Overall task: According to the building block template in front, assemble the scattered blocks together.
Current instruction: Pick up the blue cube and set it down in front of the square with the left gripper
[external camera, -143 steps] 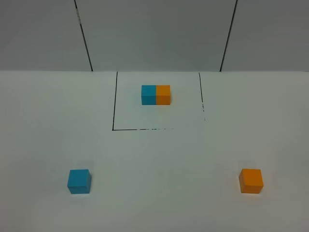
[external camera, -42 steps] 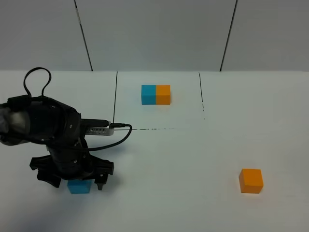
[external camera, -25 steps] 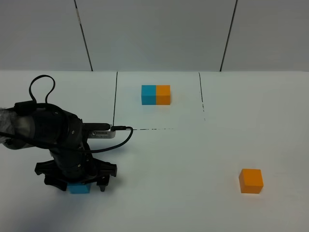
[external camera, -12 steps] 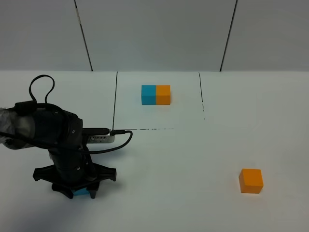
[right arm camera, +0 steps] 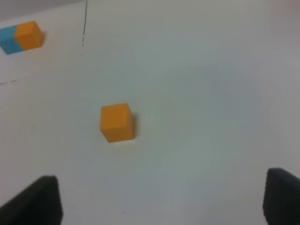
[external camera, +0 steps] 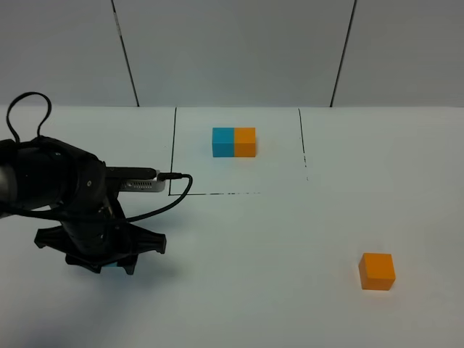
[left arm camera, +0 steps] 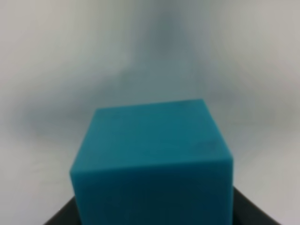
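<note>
The template point(external camera: 234, 142), a small cyan-blue and orange bar, sits in the black-lined square at the back; it also shows in the right wrist view point(right arm camera: 21, 37). My left gripper point(external camera: 101, 265) is shut on the cyan-blue cube point(left arm camera: 152, 164) and almost hides it in the high view, where only a sliver of blue point(external camera: 113, 266) shows. The cube fills the left wrist view between the dark fingers point(left arm camera: 61, 218). The orange cube point(external camera: 377, 271) lies alone at the front right. My right gripper point(right arm camera: 159, 206) is open, a short way back from the orange cube point(right arm camera: 117, 123), and is outside the high view.
A black outline point(external camera: 172, 156) marks the square around the template. The left arm's cable point(external camera: 156, 206) loops over the table beside the arm. The grey panelled wall point(external camera: 232, 51) stands behind the white table point(external camera: 290, 232).
My left gripper came down over the blue cube, closed on it, and has now shifted left and up with the cube. The orange cube and the template have not moved.
</note>
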Robot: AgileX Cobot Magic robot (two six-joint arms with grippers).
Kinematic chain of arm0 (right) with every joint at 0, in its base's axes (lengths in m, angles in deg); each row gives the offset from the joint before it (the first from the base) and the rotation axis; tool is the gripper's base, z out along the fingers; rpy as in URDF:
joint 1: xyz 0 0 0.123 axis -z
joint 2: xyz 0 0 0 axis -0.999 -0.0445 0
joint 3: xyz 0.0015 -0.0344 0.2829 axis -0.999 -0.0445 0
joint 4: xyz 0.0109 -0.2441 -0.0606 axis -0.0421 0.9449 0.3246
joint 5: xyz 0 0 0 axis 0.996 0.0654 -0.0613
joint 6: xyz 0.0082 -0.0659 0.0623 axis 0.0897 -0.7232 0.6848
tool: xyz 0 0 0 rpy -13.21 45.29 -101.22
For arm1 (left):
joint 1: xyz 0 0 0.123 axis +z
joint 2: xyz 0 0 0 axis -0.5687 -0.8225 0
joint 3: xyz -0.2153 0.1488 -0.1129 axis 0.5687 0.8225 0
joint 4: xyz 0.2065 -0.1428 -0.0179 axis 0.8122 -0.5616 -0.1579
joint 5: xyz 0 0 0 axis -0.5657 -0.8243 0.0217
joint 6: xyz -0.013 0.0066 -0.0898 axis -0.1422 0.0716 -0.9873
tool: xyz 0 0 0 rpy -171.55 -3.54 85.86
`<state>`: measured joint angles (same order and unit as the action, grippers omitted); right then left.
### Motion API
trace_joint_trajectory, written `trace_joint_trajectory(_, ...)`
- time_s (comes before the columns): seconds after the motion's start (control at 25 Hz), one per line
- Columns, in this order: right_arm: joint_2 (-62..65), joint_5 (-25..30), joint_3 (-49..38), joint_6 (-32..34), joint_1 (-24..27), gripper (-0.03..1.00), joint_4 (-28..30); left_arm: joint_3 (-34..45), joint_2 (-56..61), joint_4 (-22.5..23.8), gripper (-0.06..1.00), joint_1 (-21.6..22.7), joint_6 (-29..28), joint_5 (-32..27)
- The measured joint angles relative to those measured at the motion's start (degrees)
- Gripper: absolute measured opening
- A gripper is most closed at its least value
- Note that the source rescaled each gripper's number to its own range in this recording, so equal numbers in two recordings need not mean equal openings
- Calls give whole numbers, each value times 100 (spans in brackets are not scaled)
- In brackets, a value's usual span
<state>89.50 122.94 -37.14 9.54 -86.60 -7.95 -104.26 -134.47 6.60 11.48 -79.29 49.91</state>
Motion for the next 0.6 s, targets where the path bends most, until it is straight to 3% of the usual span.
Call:
trace_joint_trajectory(0.24,0,0,0,0,0,72,0,-593,275,85,1,5,2130,-573)
trace_joint_trajectory(0.6,0,0,0,0,0,72,0,-1561,49,-628,1,5,5606,-969)
